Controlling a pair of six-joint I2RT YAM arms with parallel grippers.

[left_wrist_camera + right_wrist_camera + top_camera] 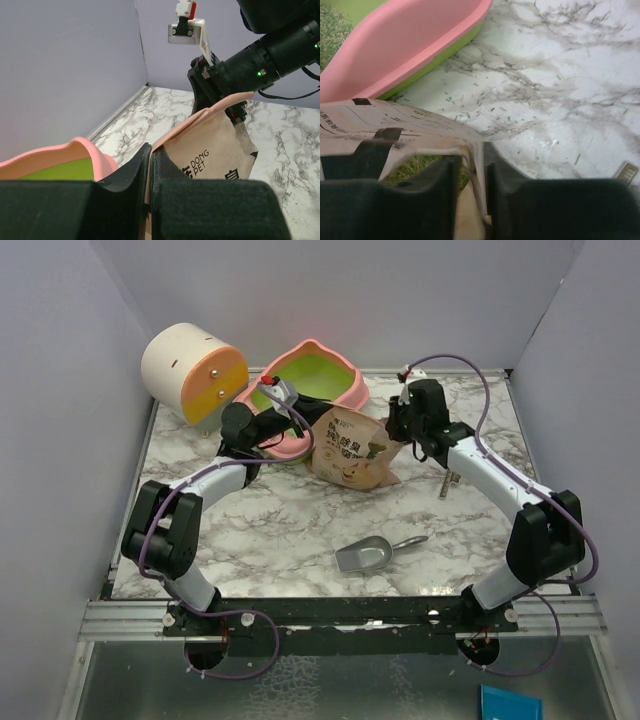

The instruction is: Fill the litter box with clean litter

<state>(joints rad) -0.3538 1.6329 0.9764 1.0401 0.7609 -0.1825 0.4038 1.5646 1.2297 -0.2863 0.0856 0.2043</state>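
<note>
Top external shows your left gripper (311, 430) pinching the mouth of the bag (350, 458) and your right gripper opening at its rim, with the litter box (345, 368) just behind, nearer your left arm.

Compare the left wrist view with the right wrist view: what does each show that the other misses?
Left wrist only: the left end effector shut on the bag, its DONG PET print, the walls. Right wrist only: litter inside the open bag, stray bits on the table. Both: the bag, the litter box, the table, the right end effector partly open at the bag's rim.
</note>
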